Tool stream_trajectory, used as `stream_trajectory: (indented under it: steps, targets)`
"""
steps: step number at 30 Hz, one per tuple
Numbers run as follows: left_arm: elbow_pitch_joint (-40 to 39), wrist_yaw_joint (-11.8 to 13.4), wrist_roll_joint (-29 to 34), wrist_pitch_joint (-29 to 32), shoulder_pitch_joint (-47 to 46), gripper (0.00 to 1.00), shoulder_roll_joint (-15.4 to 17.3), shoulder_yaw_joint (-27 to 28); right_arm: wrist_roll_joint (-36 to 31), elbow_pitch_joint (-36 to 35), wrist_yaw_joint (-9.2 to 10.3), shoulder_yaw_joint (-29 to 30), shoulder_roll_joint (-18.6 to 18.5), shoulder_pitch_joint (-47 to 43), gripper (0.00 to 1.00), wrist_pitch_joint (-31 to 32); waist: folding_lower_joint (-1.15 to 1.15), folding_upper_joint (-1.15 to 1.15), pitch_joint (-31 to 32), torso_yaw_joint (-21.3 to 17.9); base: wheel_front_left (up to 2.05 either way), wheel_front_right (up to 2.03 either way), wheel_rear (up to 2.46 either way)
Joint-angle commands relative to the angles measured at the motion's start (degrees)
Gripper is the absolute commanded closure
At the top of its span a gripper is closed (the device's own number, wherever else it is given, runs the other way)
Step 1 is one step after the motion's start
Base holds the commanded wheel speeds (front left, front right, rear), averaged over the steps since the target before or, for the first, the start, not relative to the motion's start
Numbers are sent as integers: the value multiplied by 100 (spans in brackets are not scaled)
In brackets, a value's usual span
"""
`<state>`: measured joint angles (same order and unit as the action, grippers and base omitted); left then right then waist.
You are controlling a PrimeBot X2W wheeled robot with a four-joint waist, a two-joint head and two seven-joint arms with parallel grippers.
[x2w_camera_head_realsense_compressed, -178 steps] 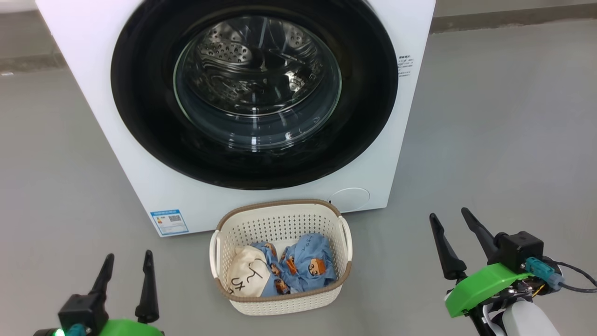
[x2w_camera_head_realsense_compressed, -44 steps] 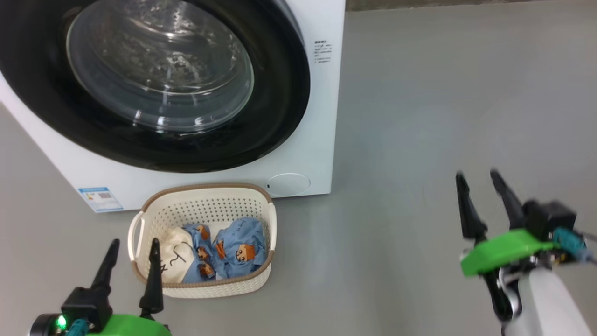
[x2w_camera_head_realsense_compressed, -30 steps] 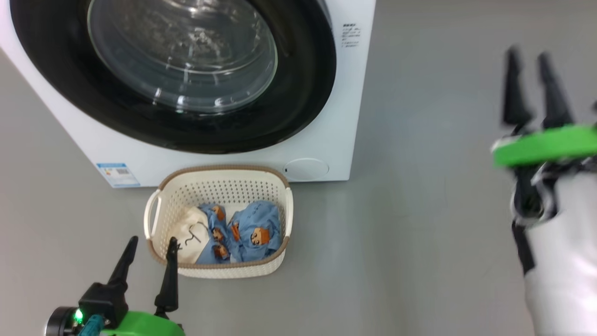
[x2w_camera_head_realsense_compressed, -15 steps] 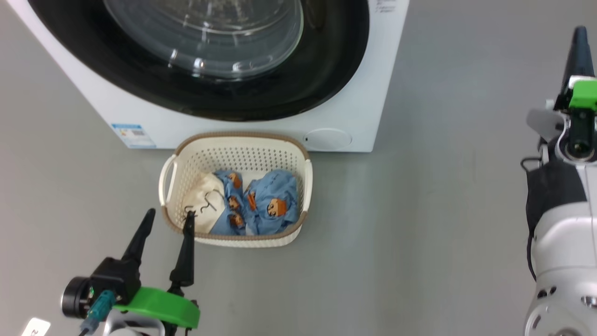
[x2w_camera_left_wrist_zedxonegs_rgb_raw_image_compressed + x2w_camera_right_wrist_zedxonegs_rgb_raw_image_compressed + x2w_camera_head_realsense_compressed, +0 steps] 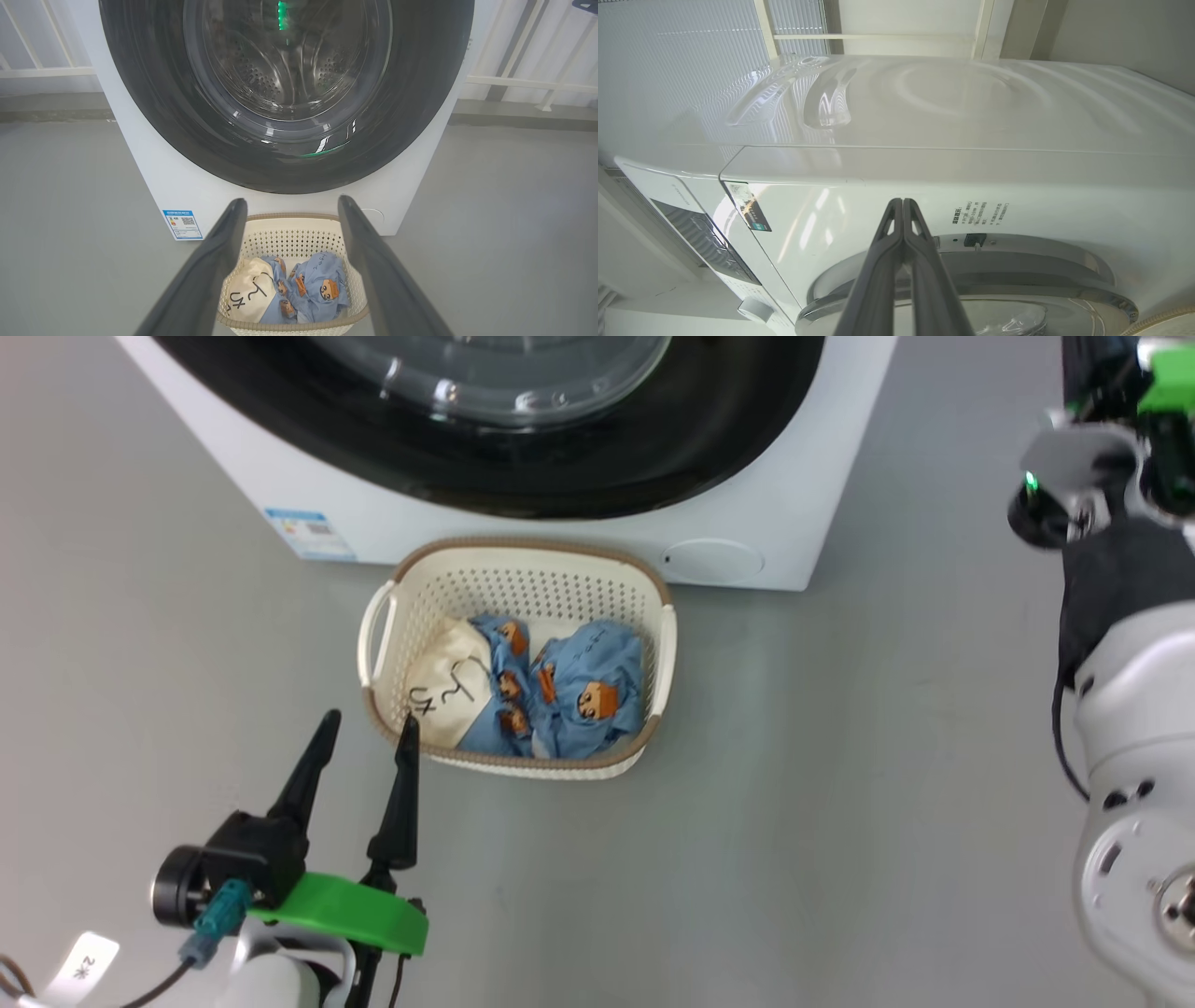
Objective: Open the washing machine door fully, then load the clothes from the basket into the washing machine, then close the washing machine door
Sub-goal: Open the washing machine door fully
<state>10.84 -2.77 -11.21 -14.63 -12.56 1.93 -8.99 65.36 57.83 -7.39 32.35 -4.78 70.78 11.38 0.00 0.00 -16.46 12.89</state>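
- Raised since earlier, my right pincer (image 5: 902,201) is pressed shut, aimed at the slightly open round black-rimmed glass washing machine door (image 5: 285,93).
- My left pincer (image 5: 370,721) gapes wide, empty, near the cream perforated basket (image 5: 523,543).
- Hook the door's edge, then pull slowly along its arc.

White washing machine (image 5: 159,186), black-rimmed door (image 5: 411,93) ajar, cream basket (image 5: 523,586) before it, blue clothes (image 5: 588,681) inside

clothes (image 5: 560,691) in basket (image 5: 523,553) | basket before washing machine (image 5: 373,518) | left end effector (image 5: 370,719) spread
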Motion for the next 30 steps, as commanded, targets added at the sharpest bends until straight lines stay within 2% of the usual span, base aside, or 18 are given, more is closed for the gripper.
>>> stream_trajectory:
  steps: [1, 16, 30]
  targets:
    - [-175, 42, -45, -37, -217, 0, 95, 145, 91, -2, -10, -70, 88, 404, 100, 177, 0, 0, -183, 147, 0, 0, 0]
    - [-224, 148, -269, -37, -436, 0, 95, -50, -469, 479, -10, -488, 7, 1454, 100, 913, 0, 0, -728, 366, 0, 0, 0]
    - [-209, 230, -464, -37, -548, 0, 95, -216, -927, 817, -10, -659, 26, 1968, 100, 1044, 0, 0, -838, 462, 0, 0, 0]
